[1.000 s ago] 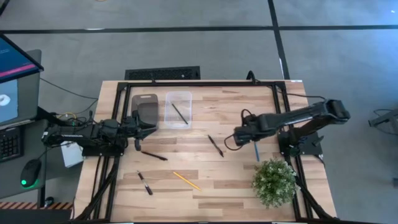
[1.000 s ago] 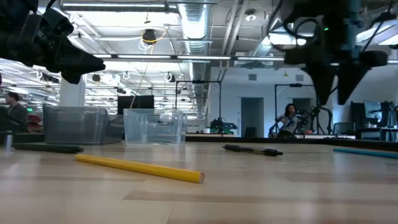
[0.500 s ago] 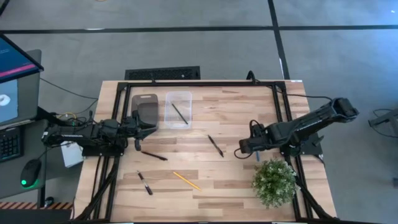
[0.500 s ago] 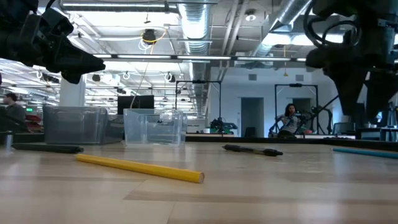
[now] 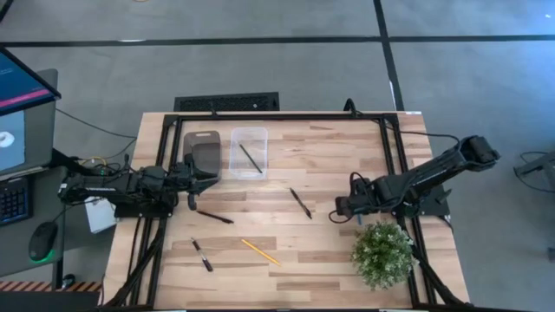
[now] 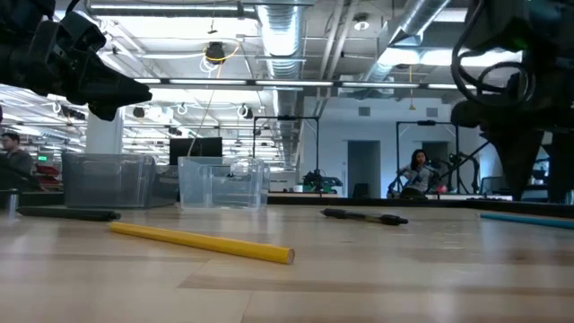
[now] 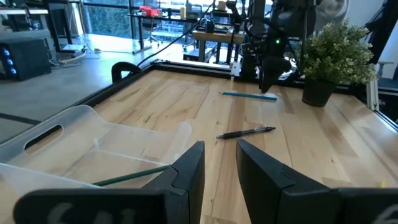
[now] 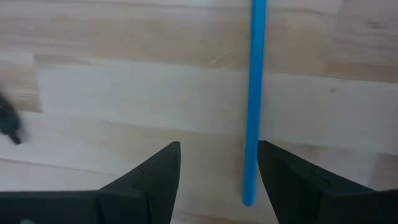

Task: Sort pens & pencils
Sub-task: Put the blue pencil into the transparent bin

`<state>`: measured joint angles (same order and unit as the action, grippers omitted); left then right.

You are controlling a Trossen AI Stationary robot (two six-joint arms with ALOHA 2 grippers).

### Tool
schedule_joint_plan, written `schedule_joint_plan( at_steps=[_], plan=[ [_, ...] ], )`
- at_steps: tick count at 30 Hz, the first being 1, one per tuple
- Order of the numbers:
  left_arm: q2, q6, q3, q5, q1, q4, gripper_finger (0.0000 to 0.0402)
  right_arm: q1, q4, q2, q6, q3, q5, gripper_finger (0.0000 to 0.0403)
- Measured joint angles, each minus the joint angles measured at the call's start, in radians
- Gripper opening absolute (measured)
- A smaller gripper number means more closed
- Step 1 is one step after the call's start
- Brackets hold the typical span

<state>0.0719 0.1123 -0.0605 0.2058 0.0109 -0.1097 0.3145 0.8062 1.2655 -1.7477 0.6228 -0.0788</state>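
Observation:
My right gripper [image 5: 340, 209] points down, open, just above the blue pencil [image 8: 255, 93], which lies flat on the table between the fingers and close to one finger [image 8: 292, 180]. The yellow pencil [image 5: 260, 251] lies near the front edge. A dark pencil [image 5: 251, 158] lies in the clear bin [image 5: 249, 137]. Three black pens [image 5: 301, 202] [image 5: 214, 217] [image 5: 202, 255] lie flat on the wood. My left gripper [image 7: 219, 149] waits at the table's left side, level, open by a narrow gap, with nothing in it.
A grey bin [image 5: 204, 152] stands left of the clear one. A potted plant [image 5: 381, 253] stands at the near right corner, close to my right arm. A black frame [image 5: 381, 130] runs round the tabletop. People show in the room beyond the table.
My right gripper has come down and toward the table's near side, from just behind the blue pencil to right over it, rolling about its own axis on the way. Its fingers have stayed open. No pen or pencil has moved.

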Motion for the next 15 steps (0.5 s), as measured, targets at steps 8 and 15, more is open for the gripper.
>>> schedule_joint_plan(
  at_steps=[8,15],
  plan=[
    [0.0,0.0,0.0,0.0,0.0,0.0,0.0082,0.0,-0.008,0.0,-0.055,-0.047,0.004,0.0234],
    [0.0,-0.013,0.0,0.0,0.0,0.0,0.0082,0.0,-0.084,0.0,-0.06,-0.09,0.056,0.0234]
  ],
)
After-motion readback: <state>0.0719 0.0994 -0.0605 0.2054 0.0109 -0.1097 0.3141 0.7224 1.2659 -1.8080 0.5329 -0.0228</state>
